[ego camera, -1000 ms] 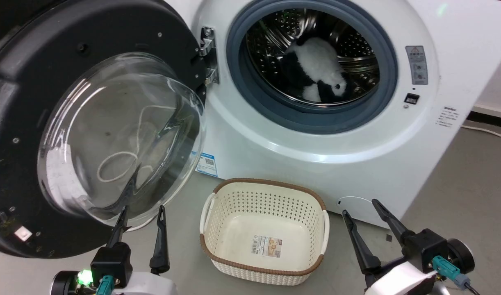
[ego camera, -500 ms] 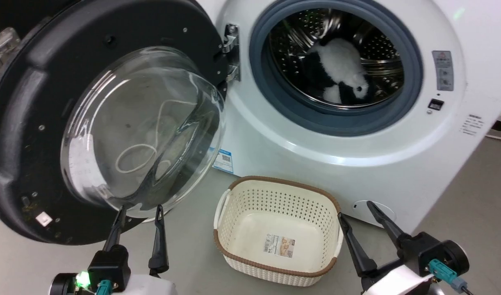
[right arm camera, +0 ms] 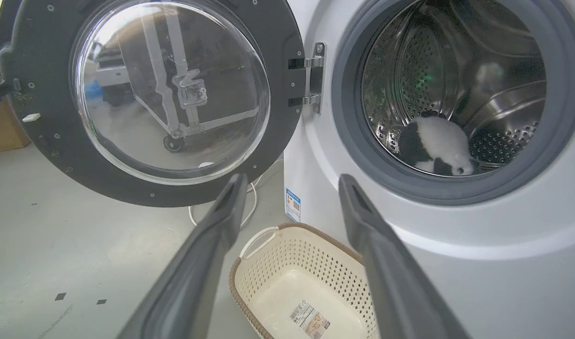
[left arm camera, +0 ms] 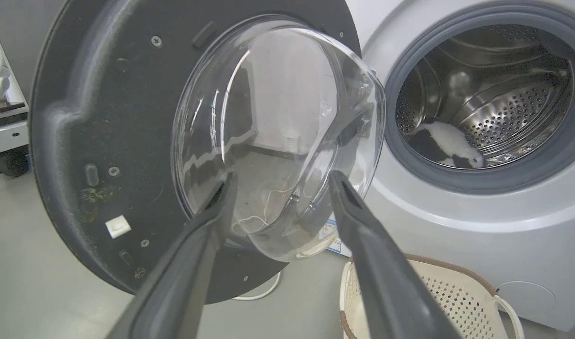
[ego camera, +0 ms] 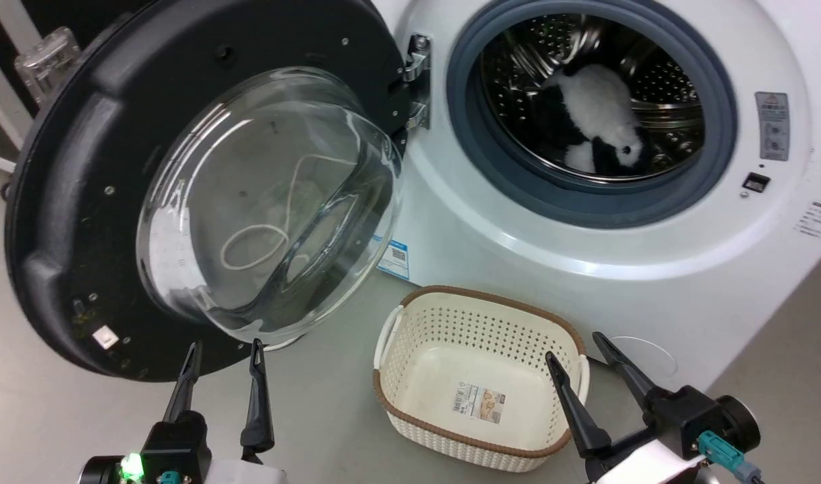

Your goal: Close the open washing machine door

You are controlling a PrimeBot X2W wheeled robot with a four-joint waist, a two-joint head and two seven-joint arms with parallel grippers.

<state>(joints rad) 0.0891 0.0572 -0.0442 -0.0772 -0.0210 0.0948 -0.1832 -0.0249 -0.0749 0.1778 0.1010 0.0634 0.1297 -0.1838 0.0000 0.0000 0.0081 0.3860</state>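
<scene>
Washing machine door stands fully open, left of washing machine; black rim w/ bulging clear glass, top edge cut off. Left pincer & right pincer spread wide, empty.

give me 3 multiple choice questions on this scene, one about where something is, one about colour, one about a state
1. Where does the cream basket stand?
A. on a shelf
B. on the floor in front of the washing machine
C. on a table

2. What colours is the soft toy in the drum?
A. red and yellow
B. all blue
C. black and white

3. How is the washing machine door?
A. swung wide open
B. shut
C. lying flat on the ground

Answers: 1 B, it sits on the grey floor at the machine's foot. 2 C, white fur with black patches. 3 A, it stands out on its hinge, leaving the drum uncovered.
</scene>
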